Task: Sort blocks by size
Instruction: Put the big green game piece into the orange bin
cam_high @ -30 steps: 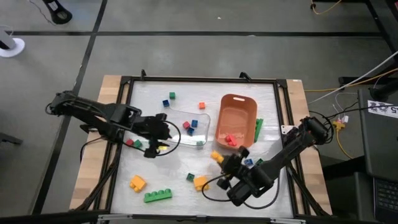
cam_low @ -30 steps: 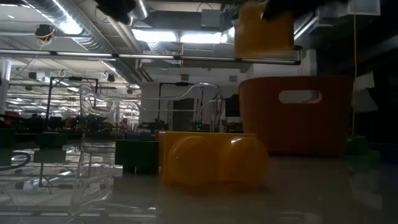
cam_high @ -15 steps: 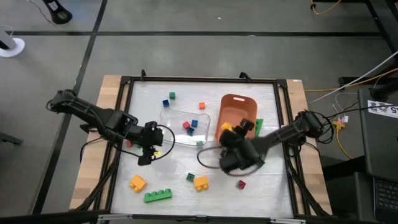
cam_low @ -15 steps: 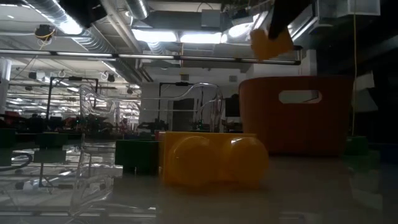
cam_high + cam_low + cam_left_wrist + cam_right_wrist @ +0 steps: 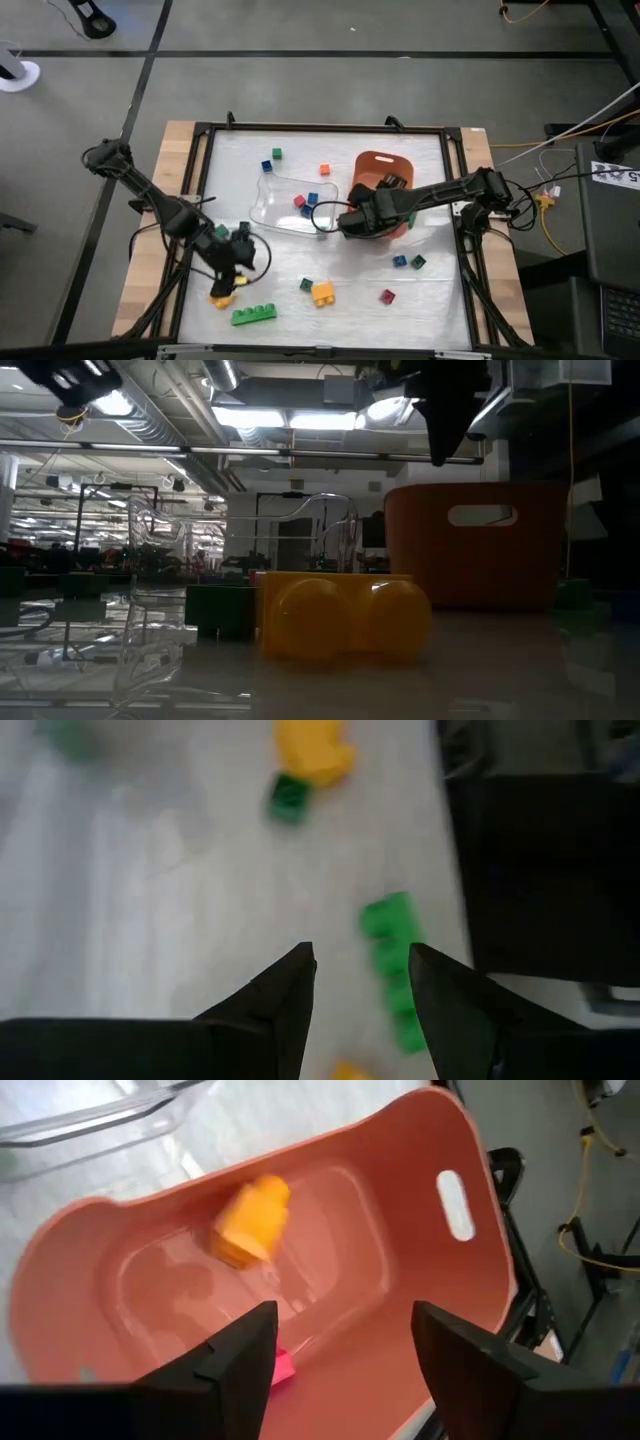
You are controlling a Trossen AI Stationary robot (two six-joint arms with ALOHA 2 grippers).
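My right gripper (image 5: 352, 220) hangs open and empty over the orange bin (image 5: 392, 163). In the right wrist view (image 5: 342, 1342) a yellow-orange block (image 5: 250, 1220) shows inside the bin (image 5: 420, 1270) beside a small red one (image 5: 283, 1368), apart from the fingers. My left gripper (image 5: 230, 278) is open and empty above the table's near left part, over a yellow brick (image 5: 220, 297) and near a long green brick (image 5: 255, 314). In the left wrist view (image 5: 360, 982) the long green brick (image 5: 392, 975) lies on the table just past the fingertips.
A clear tray (image 5: 290, 200) left of the bin holds small red and blue cubes. Loose blocks lie about: green (image 5: 277, 154), blue (image 5: 267, 166), red (image 5: 325, 169), yellow (image 5: 323, 293), green (image 5: 306, 285), blue (image 5: 399, 261), red (image 5: 387, 296). A black frame (image 5: 205, 180) edges the table.
My right gripper has carried a yellow-orange block up from the table's near side toward the far edge, over the bin, and has let it go; the block is now inside the bin. My left gripper has gone from the clear tray toward the table's near edge.
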